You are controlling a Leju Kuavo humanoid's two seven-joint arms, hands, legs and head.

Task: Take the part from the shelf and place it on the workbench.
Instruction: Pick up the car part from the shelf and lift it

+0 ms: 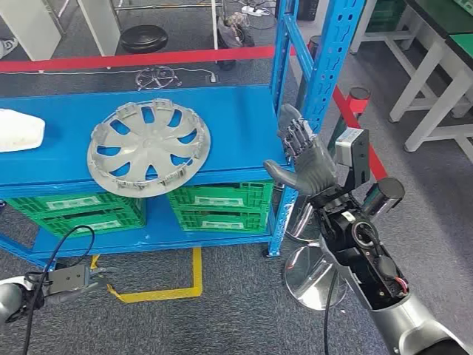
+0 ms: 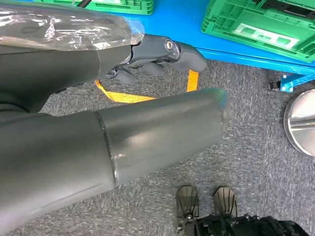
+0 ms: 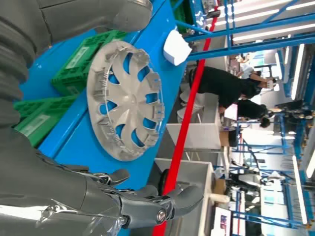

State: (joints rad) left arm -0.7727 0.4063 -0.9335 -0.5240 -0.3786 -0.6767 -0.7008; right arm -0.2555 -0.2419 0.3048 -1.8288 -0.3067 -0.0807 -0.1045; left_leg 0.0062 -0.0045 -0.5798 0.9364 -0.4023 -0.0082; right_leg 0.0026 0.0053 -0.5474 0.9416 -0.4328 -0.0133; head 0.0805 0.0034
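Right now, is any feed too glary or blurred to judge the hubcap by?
Head view: even light, hubcap sharp on the blue shelf. Right wrist view: hubcap clear, ceiling lights blown out behind, right hand soft in the foreground. Left wrist view: left hand blurred up close, glare on its cover.

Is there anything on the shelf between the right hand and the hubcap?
No. In the head view, only bare blue shelf separates the right hand from the hubcap. The right wrist view shows the same bare stretch.
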